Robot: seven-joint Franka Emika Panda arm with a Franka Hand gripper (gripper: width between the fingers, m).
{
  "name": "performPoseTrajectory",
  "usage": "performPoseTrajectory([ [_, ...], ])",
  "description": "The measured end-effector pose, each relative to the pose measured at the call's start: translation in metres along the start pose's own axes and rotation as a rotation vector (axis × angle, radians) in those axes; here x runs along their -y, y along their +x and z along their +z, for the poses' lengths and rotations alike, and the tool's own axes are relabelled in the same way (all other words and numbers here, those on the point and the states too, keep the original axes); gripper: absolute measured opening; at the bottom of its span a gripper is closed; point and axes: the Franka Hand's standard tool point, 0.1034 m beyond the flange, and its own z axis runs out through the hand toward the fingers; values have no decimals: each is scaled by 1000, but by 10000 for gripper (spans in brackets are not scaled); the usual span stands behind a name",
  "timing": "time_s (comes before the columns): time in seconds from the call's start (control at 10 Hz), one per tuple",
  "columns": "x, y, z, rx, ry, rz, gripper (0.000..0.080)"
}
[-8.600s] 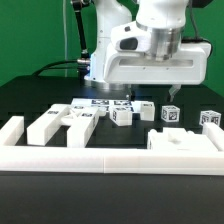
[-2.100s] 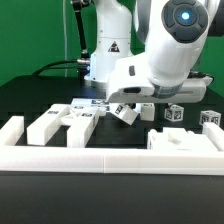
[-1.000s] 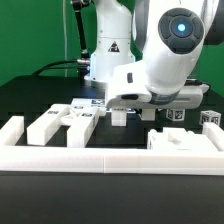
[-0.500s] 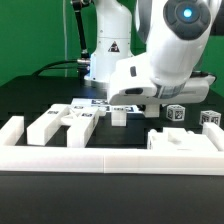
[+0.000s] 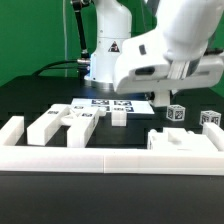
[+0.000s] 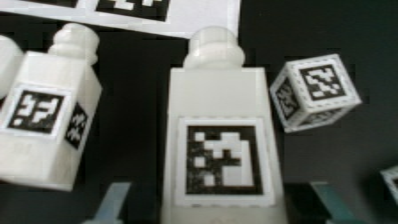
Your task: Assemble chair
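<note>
A white chair post [image 5: 118,117] with a knob end is held over the black table, in front of the marker board [image 5: 105,103]. In the wrist view this post [image 6: 226,130] fills the middle, tag facing the camera. My gripper [image 6: 222,205] is nearer the camera than the post. Its fingers [image 6: 118,200] flank the post's base in the picture, with the post gripped between them. In the exterior view the arm's white hand [image 5: 165,60] hangs above the post, and the fingertips are hard to make out there.
Another tagged post [image 6: 54,115] and a tagged cube [image 6: 317,90] stand either side of the middle post. Tagged cubes [image 5: 175,113] [image 5: 210,118] sit at the exterior view's right, and blocky white pieces [image 5: 55,125] at its left. The low white border rail [image 5: 100,160] runs along the front.
The hand has lifted and swung toward the exterior view's right, with the post in its grip. The post has left the spot where it stood on the table.
</note>
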Motion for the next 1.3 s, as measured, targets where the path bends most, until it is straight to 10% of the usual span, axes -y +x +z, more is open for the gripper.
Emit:
performPoseTrajectory([
  [0.4, -4, 9, -2, -178, -14, 5, 291],
  [0.7, -8, 10, -52, -354, -14, -17, 291],
  [1.3, -18, 22, -67, -805, -70, 1, 291],
])
